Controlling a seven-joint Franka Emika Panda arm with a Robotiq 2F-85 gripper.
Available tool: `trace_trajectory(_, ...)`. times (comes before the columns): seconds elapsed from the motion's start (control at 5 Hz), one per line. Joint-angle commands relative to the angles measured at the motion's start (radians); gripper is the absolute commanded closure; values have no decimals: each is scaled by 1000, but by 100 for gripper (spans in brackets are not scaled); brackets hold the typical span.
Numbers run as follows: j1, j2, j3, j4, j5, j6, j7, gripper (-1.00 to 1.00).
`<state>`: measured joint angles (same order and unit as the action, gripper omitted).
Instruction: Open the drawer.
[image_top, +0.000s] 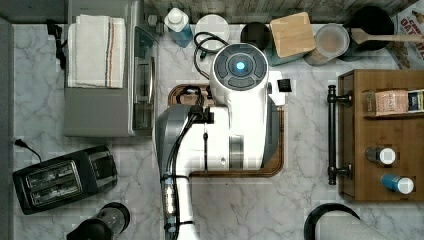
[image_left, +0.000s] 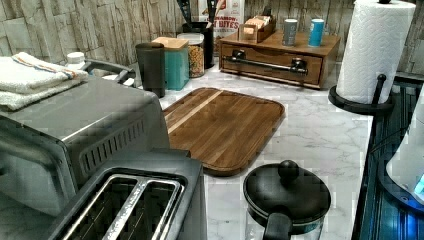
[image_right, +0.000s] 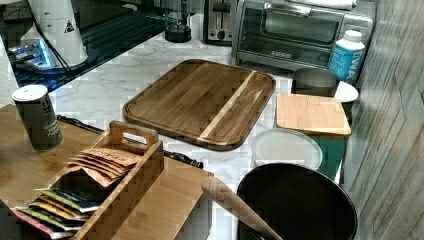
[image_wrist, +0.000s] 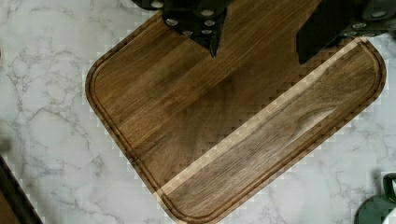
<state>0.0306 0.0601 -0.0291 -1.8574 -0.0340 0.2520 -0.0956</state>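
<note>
Top view first: my arm (image_top: 235, 115) is parked over the cutting board (image_top: 278, 150) mid-counter, and the drawer (image_top: 381, 135) sits well off at the countertop's edge on the top view's right, black bar handle (image_top: 332, 135) facing the arm. It looks closed. A white box (image_top: 411, 30) in the corner near the drawer has lettering, but all I can make out is something like "OAT".

Left view: the drawer (image_left: 272, 60) is at the far end of the countertop against the stone wall, front flush, handle (image_left: 267, 64) running across it. A box (image_left: 222, 17) behind it reads "BITES", I think. The paper towel roll (image_left: 375, 50) stands near the counter's edge on the left view's right.

Right view: I'm looking over the drawer unit's top (image_right: 165, 200), with a tea-bag caddy (image_right: 107, 187) and a spice shaker (image_right: 37, 117) on it; the shaker's label is too small to read. The blue bottle (image_right: 346, 56) by the toaster oven (image_right: 300, 35) has white print I can't read.

Wrist view: the gripper (image_wrist: 259, 51) hangs above the cutting board (image_wrist: 224, 135), fingers (image_wrist: 205, 25) partly open, gripping nothing and touching nothing.
</note>
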Motion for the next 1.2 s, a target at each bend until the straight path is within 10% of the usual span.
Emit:
trace_trajectory(0.2, 0, 0, 0, -1, -6, 0, 0, -100)
trace_trajectory(1.2, -149, 2, -158, -103, -86, 220, -706, -100)
